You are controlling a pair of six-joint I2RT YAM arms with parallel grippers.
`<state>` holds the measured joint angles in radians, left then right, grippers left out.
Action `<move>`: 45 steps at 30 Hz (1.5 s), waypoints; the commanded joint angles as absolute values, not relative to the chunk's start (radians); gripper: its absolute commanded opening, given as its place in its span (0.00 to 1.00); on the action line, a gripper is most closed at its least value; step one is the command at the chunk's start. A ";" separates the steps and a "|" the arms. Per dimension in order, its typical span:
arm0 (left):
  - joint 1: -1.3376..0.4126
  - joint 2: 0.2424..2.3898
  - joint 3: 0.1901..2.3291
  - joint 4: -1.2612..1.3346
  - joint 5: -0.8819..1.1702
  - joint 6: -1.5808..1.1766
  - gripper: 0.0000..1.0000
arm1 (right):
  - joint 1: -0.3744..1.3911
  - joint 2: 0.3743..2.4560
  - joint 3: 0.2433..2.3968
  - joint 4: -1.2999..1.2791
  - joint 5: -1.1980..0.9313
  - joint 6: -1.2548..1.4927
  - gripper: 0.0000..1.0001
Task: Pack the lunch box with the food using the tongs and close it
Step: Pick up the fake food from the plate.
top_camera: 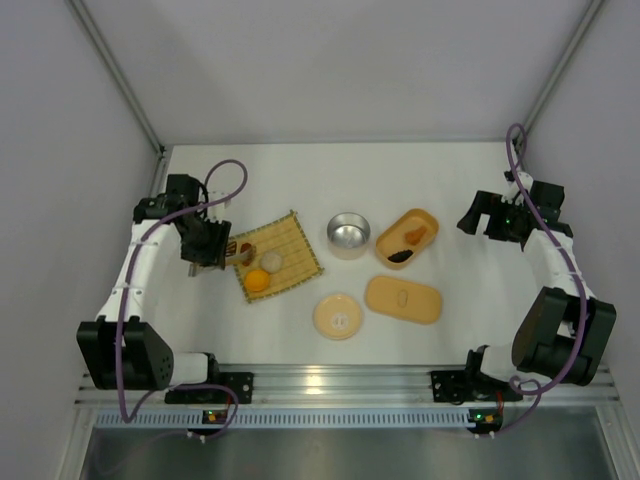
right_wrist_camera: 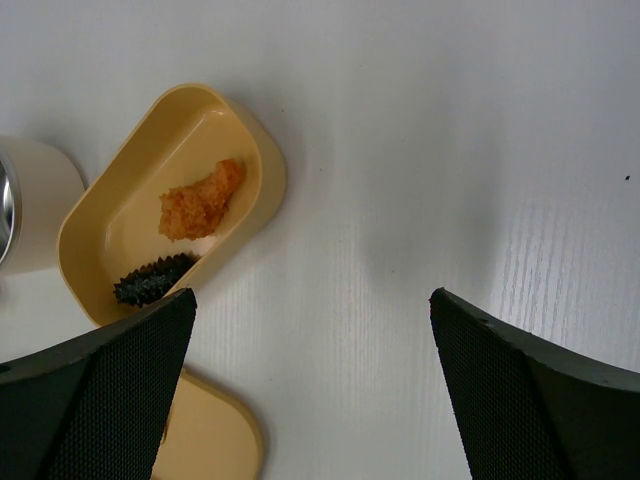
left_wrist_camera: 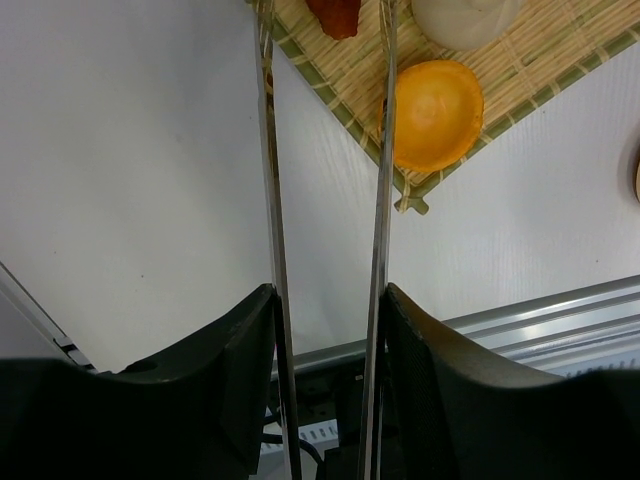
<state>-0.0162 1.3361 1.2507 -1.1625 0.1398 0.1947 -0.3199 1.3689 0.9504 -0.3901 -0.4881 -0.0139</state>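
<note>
My left gripper (top_camera: 205,246) (left_wrist_camera: 328,300) is shut on the tongs (left_wrist_camera: 268,150), whose two silver arms run forward over the corner of the bamboo mat (left_wrist_camera: 520,70). A reddish-brown piece (left_wrist_camera: 335,15) lies between the arms near their far end. To their right on the mat sit an orange ball (left_wrist_camera: 435,112) and a white ball (left_wrist_camera: 465,18). The lunch box (top_camera: 424,217) (right_wrist_camera: 260,150) stands open, holding an orange-tan piece (right_wrist_camera: 200,200) and a dark brown oval (right_wrist_camera: 150,280). Its lid (top_camera: 403,298) (right_wrist_camera: 210,435) lies flat beside it. My right gripper (top_camera: 480,218) (right_wrist_camera: 312,295) hangs open above bare table to the right of the box.
A metal bowl (top_camera: 348,233) stands between the mat and the lunch box. A round tan lid (top_camera: 338,315) lies in front of it. White walls close in the table at the left, right and back, and an aluminium rail (top_camera: 330,380) runs along the near edge.
</note>
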 commanded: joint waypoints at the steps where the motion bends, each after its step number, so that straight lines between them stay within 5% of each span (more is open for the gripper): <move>1: -0.028 1.339 1.253 -1.157 0.132 0.204 0.50 | -0.336 1.347 0.994 -0.373 -0.505 -0.008 0.99; 21: -0.069 1.381 1.241 -1.124 0.092 0.167 0.47 | -0.336 1.350 0.996 -0.374 -0.502 -0.008 1.00; 33: -0.069 1.374 1.290 -1.147 0.135 0.184 0.29 | -0.336 1.345 0.996 -0.374 -0.500 -0.008 0.99; 45: -0.071 1.359 1.407 -1.155 0.207 0.187 0.25 | -0.336 1.341 0.994 -0.374 -0.499 -0.008 0.99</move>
<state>-0.0666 1.3838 1.3495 -1.1549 0.1661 0.1848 -0.3222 1.3689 0.9504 -0.3901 -0.4877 -0.0139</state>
